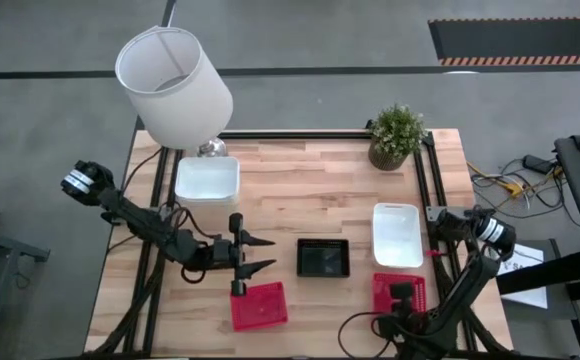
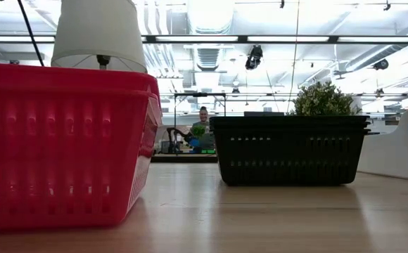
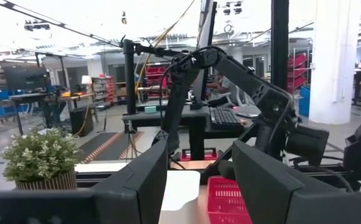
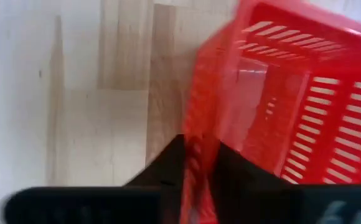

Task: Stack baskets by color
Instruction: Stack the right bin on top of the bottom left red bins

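Right hand [image 4: 199, 177] pinches the wall of the red basket [image 1: 399, 292] right of the black basket [image 1: 323, 258] — likely for stacking. Left hand [image 1: 262, 255] hovers left of it, fingers spread.

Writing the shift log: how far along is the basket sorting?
Black baskets look stacked at centre; the low view shows layered rims. Two white ones and two red ones sit apart. The right gripper has its jaws on the right red basket's wall; it likely joins the left red basket.

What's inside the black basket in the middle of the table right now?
From above, the black basket shows only its own dark floor, nothing loose in it. Whether more black baskets are nested underneath is hidden; the low view shows layered rims, but I cannot count them.
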`<state>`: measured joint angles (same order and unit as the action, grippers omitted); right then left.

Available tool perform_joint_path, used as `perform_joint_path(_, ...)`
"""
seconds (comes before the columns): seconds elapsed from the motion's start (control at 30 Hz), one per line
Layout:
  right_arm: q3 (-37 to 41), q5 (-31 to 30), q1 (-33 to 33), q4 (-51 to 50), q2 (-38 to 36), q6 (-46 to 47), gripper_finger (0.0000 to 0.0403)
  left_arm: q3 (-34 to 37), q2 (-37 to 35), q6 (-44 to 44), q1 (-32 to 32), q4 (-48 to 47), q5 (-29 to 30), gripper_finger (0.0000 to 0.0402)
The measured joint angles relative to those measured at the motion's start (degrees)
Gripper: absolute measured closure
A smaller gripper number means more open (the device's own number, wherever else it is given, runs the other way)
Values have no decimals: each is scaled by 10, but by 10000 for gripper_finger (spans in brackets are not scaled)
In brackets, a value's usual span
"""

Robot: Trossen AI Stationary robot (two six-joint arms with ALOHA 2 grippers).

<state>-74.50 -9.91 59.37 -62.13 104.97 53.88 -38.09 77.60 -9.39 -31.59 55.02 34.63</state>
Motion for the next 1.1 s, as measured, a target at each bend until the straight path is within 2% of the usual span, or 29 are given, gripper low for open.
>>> perform_joint_path(0.07,-1,0,0,0,9,-5,385,0,0,0,0,0,0,237)
perform_joint_path(0.23,-18,11,0,-7,9,1,394,0,0,-15,0,0,0,237)
perform_joint_path(0.37,-61,14,-1,-34,-6,7,394,7,0,-19,0,-1,0,237)
perform_joint_path(0.47,-118,6,-5,-90,-7,16,394,12,0,-37,0,-1,1,237)
perform_joint_path(0.63,-211,-55,-29,-161,-1,-7,394,12,-5,-100,1,1,2,237)
perform_joint_path(0.87,-283,-129,-66,-180,1,-88,394,9,-9,-105,-1,1,4,237)
perform_joint_path(0.97,-303,-183,-79,-179,1,-122,394,9,-9,-105,-4,0,4,237)
perform_joint_path(1.1,-315,-286,-92,-155,1,-171,394,9,-9,-105,-12,0,5,237)
